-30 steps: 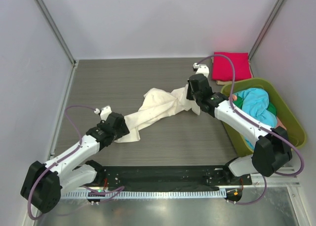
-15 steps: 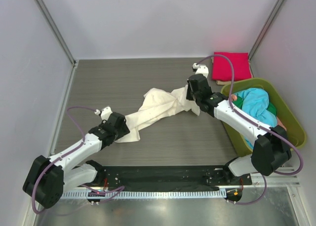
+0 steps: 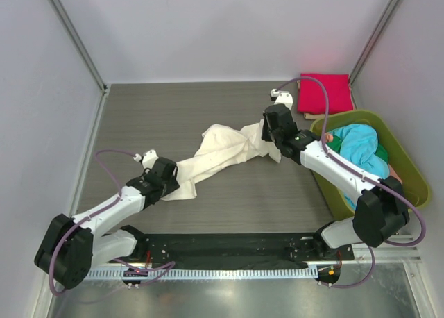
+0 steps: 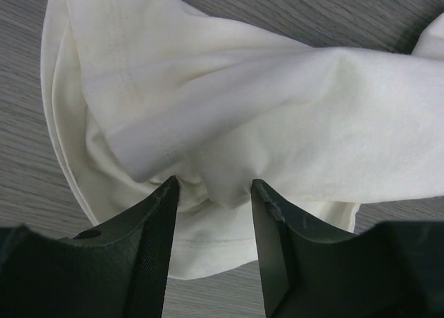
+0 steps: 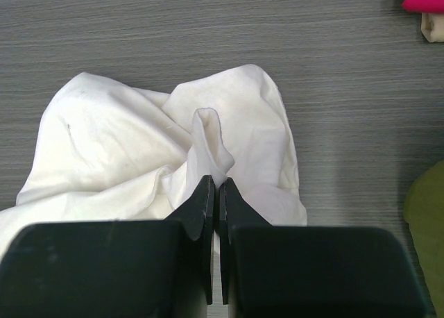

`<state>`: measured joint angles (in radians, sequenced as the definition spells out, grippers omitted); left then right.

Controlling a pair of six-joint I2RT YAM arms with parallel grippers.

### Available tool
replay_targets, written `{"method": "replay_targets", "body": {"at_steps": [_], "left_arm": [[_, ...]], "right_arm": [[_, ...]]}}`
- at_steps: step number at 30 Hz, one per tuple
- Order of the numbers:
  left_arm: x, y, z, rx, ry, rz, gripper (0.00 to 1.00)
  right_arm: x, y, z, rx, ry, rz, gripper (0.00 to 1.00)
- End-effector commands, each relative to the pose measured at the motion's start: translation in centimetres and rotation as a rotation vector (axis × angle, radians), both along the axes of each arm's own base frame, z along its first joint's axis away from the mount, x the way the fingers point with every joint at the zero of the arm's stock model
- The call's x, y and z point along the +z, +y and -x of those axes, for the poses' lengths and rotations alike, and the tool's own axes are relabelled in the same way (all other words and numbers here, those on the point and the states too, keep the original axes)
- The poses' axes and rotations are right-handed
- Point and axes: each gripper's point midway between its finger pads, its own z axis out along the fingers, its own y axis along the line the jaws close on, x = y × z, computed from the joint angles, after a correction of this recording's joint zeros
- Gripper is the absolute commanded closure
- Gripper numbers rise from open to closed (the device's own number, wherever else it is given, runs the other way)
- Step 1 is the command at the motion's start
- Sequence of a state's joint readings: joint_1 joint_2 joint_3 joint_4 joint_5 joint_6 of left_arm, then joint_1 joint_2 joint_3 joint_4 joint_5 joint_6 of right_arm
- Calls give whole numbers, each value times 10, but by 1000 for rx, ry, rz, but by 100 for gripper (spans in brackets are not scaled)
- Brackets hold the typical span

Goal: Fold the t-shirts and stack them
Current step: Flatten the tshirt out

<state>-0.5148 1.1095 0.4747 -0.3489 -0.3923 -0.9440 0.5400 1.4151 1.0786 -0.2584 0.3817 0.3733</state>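
Observation:
The cream-white t-shirt [image 3: 222, 151] lies crumpled in a diagonal band across the middle of the table. My right gripper [image 5: 216, 186] is shut on a pinched fold of its right end [image 5: 208, 134]. My left gripper [image 4: 211, 189] is open at the shirt's lower left end [image 4: 208, 123], with a bunched fold between the jaws. A folded magenta-red t-shirt [image 3: 325, 92] lies at the far right corner. Turquoise [image 3: 361, 146], green [image 3: 335, 144] and salmon pink [image 3: 394, 173] t-shirts are piled in the basket.
The olive-green plastic basket [image 3: 409, 162] stands along the right side, beside my right arm. The enclosure walls close in on left, back and right. A black rail runs along the near edge.
My left gripper has edged slightly forward onto the shirt's lower left end. The right gripper and the shirt's right end have not visibly moved.

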Motion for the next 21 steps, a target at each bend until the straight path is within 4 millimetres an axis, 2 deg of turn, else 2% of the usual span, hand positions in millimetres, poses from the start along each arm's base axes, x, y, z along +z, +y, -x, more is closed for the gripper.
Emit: {"method": "replay_targets", "body": {"at_steps": [1,6,8,10,16,18,19,21], "left_arm": [[21,2,-11,26,-70,10,53],[41,6,-16,34,-117,-1,55],[44,7,-17,40,-131,1,61],[44,7,-17,39,-137,2,67],[31,1,-17,20,-110,21,71],[28,-2,-16,10,-100,31,69],[27,-4,-16,5,-97,39,61],[23,-4,-15,1,-88,37,57]], "right_arm": [[4,3,-6,-11,-24,-23,99],[1,4,-5,-10,-16,-23,99],[1,4,-6,-9,-17,-21,99],[0,3,-6,-10,-17,-21,99],[0,1,-5,-17,-20,-14,99],[0,1,-4,-16,-19,-16,99],[-1,0,-4,-17,-17,-13,99],[-3,0,-3,-18,-12,-12,99]]}}
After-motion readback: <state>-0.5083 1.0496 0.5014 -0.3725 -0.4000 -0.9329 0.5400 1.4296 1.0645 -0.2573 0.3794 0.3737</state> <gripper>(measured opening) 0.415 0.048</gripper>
